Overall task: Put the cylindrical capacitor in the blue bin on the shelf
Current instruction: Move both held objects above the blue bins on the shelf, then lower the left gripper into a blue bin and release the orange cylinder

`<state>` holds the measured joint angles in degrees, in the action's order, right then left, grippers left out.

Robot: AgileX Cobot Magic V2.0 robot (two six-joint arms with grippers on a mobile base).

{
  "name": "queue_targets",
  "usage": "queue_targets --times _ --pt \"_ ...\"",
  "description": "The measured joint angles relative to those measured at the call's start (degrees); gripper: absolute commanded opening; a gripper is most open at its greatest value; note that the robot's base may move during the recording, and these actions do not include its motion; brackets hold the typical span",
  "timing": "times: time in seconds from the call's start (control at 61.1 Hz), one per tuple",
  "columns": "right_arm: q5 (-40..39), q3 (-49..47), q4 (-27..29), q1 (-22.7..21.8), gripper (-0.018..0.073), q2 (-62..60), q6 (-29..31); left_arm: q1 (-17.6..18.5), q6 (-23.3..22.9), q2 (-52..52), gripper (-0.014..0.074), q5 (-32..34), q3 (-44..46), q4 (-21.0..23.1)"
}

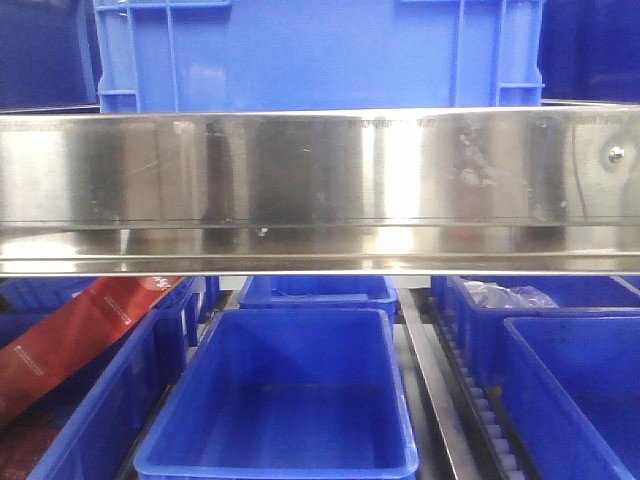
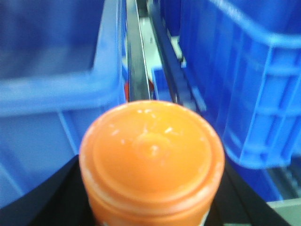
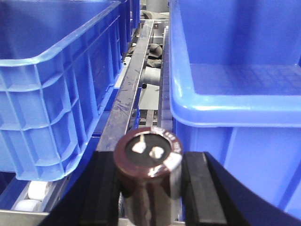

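**We hold something in each gripper at the steel shelf; the capacitor is in the right one.**

In the front view we see the shelf (image 1: pixel 320 190) as a broad, mirror-bright rail across the middle. A big blue crate (image 1: pixel 320 50) stands above that rail. Below it an open blue bin (image 1: pixel 285 462) sits at the centre, with a red-brown carton (image 1: pixel 70 340) to the left and a clear bag (image 1: pixel 505 297) to the right. From the left wrist, the left gripper (image 2: pixel 150 188) is closed around an orange-lidded jar (image 2: pixel 150 146), and blurred blue walls flank a steel runner (image 2: pixel 134 61) of the shelf. From the right wrist, the right gripper (image 3: pixel 149 188) clamps the cylindrical capacitor (image 3: pixel 148 153) upright between its black pads (image 3: pixel 101 188). It sits just in front of a shelf runner that passes between two blue tubs (image 3: pixel 235 101).
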<state>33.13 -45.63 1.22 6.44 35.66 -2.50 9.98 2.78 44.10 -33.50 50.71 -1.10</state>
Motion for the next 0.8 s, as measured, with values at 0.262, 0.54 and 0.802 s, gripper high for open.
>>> queue_targets --times 0.262,0.54,0.802 --pt "0.0 0.0 0.0 0.0 -0.0162 0.0 0.0 0.0 0.0 0.0 -0.0111 4.6 0.0 0.2" --pt "0.0 0.0 0.0 0.0 -0.0162 0.0 0.0 0.0 0.0 0.0 -0.0111 6.26 0.0 0.3" --pt "0.0 0.0 0.0 0.0 -0.0162 0.0 0.0 0.13 0.0 0.11 -0.0111 6.9 0.19 0.66"
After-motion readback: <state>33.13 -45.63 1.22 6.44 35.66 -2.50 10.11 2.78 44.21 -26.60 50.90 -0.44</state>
